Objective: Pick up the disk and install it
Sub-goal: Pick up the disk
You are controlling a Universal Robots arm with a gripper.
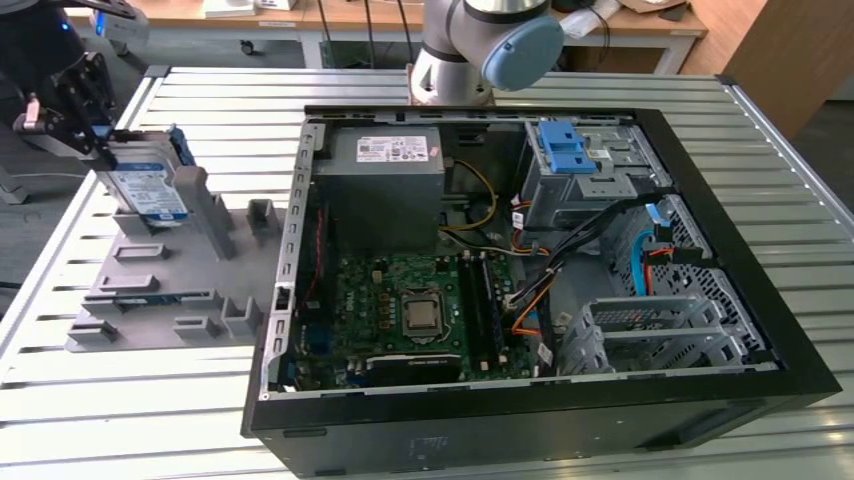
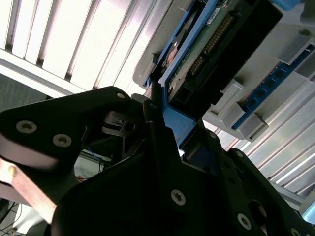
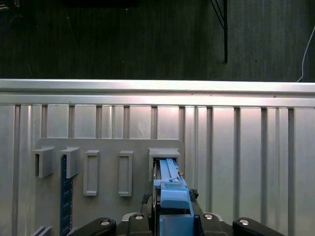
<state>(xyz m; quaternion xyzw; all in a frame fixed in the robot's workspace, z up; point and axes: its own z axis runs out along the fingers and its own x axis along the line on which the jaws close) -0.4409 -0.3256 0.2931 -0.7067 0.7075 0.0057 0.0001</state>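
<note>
A silver table [image 1: 120, 420] made of long strips holds a big open computer case [image 1: 534, 425] in the middle of the exterior view. At the left of the frame, a grey holder [image 1: 160, 290] with slots sits on the table. The disk [image 1: 144, 190] stands on its edge in that holder, at the upper left. The black gripper [image 1: 102, 152] is closed tight on its top end, pinching the blue rail.

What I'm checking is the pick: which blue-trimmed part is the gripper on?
The disk standing in the grey holder at the exterior view's left, gripper closed on its top end; the blue-latched cage sits apart inside the computer case.
</note>
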